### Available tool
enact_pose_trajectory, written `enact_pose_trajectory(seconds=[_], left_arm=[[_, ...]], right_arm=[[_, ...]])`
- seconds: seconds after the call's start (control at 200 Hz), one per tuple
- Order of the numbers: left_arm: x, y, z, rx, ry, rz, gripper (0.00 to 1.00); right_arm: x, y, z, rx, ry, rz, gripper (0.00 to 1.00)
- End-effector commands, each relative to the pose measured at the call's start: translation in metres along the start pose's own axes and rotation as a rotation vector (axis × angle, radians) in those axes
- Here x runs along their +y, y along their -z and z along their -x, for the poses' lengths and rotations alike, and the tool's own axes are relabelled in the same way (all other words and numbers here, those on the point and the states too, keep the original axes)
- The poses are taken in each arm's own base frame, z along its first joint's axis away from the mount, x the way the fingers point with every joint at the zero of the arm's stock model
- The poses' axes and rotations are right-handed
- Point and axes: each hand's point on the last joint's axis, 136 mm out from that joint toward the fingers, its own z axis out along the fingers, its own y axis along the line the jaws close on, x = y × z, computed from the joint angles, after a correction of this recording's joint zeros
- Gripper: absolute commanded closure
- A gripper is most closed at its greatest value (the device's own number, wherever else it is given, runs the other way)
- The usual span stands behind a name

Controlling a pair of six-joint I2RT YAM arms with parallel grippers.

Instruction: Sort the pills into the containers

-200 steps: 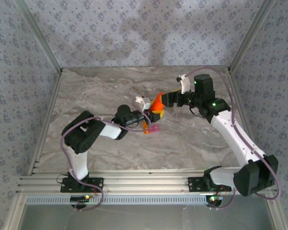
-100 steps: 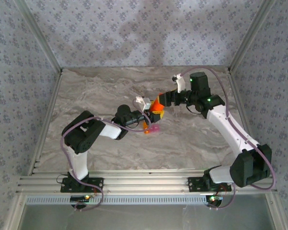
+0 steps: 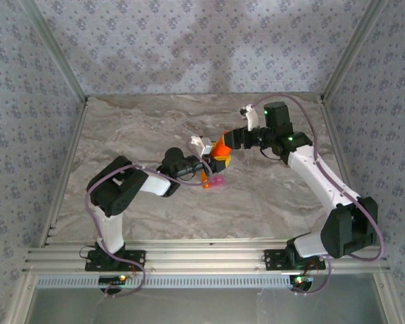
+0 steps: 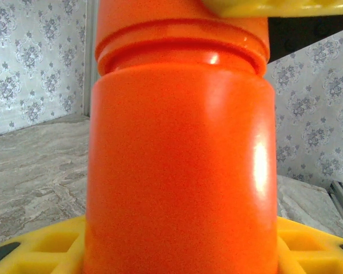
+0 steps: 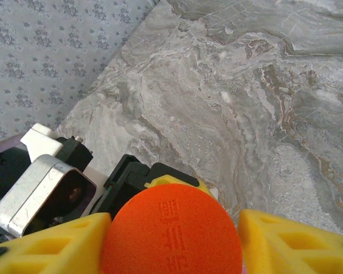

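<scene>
Soft, even light from overhead fills the booth; a broad dim shadow smudges the papered back wall (image 3: 209, 47), and the arms cast only faint shade on the marble table (image 3: 135, 128). Hard against the left wrist lens the orange bottle (image 4: 177, 171) looms blurred, a white glare streak down its right side; the right wrist view is sharp on the stone, soft along its bottom edge

My table (image 3: 142, 128) is just a grey marble-look slab, with the tiny joined orange and pink containers (image 3: 214, 181) sitting on it near the middle.
</scene>
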Motion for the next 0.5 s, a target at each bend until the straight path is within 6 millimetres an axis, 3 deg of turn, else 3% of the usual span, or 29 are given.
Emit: enact_pose_trajectory(seconds=[0.0, 0.22, 0.24, 0.495], left_arm=[[-0.010, -0.004, 0.026, -0.072, -0.041, -0.045, 1.00], [-0.010, -0.004, 0.027, -0.073, -0.042, -0.044, 1.00], [-0.009, -0.004, 0.026, -0.073, -0.042, -0.042, 1.00], [-0.009, -0.005, 0.025, -0.069, -0.040, -0.042, 1.00]], right_arm=[[0.005, 0.001, 0.009, -0.009, 0.016, 0.011, 0.49], [0.003, -0.006, 0.003, -0.008, -0.083, -0.041, 0.64], [-0.001, -0.011, -0.010, 0.011, -0.115, -0.050, 0.64], [-0.009, -0.030, -0.047, -0.015, -0.338, -0.310, 0.67]])
